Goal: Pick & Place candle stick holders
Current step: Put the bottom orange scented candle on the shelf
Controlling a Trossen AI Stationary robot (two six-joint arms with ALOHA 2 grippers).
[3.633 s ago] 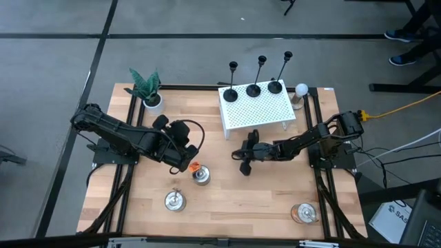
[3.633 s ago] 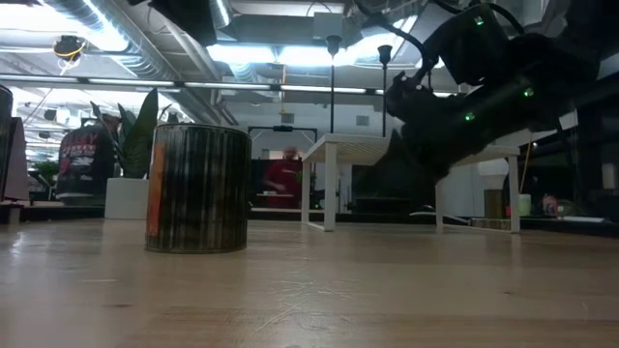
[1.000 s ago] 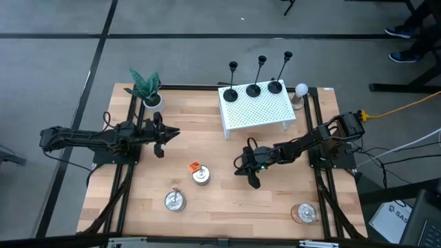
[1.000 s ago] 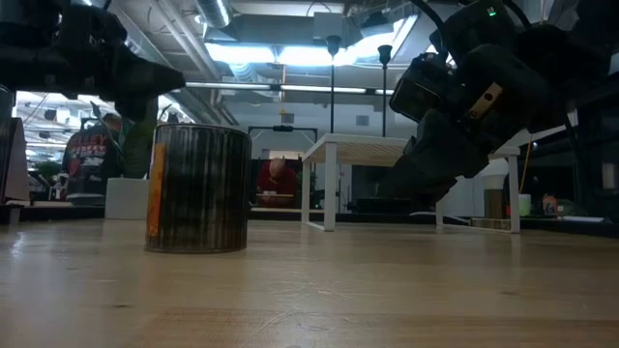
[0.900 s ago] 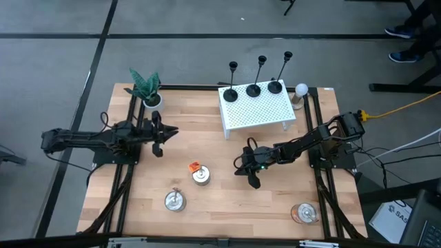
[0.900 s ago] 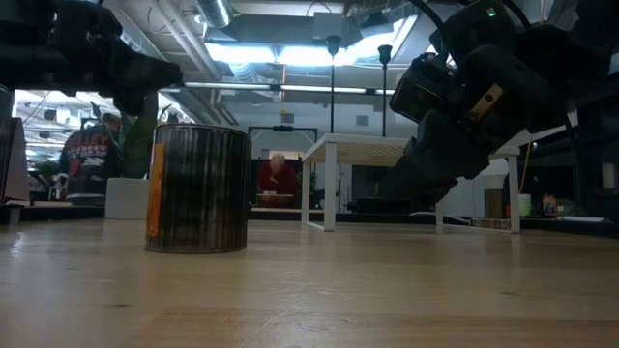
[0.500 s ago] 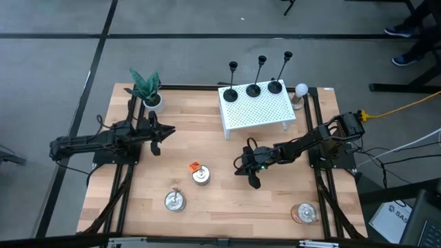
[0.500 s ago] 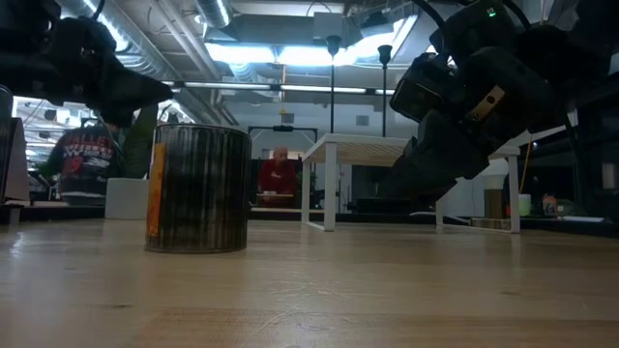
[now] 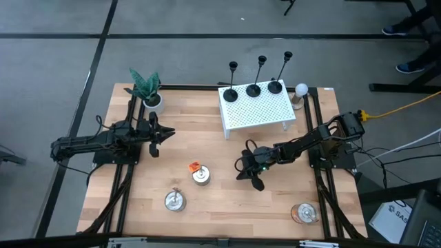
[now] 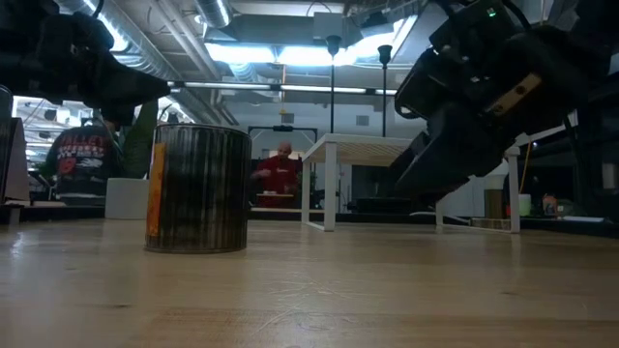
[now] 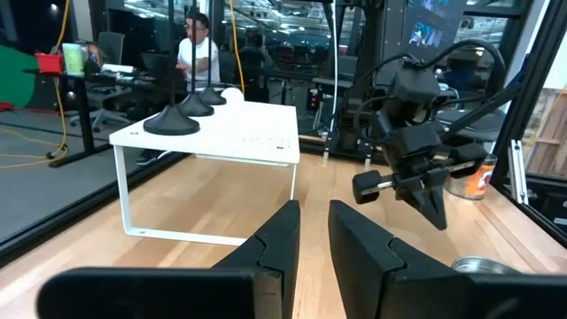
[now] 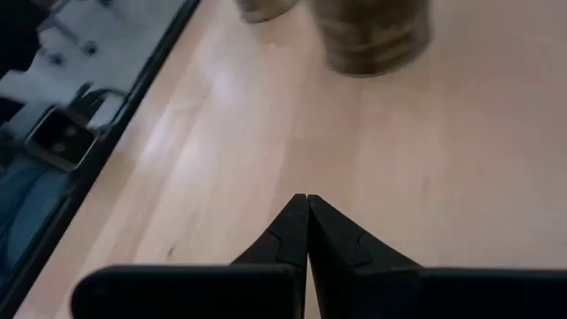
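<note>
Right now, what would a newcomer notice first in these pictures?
Three black candle stick holders stand in a row on a white perforated stand at the table's far edge. The right gripper, shut, hangs over mid-table; the left gripper waits near the potted plant.

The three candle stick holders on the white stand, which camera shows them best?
The high view: all three candle stick holders stand in a row on the white perforated stand, bases, stems and cups clear. The left wrist view shows only their bases and lower stems, the low view two stems above the stand, the right wrist view none.
</note>
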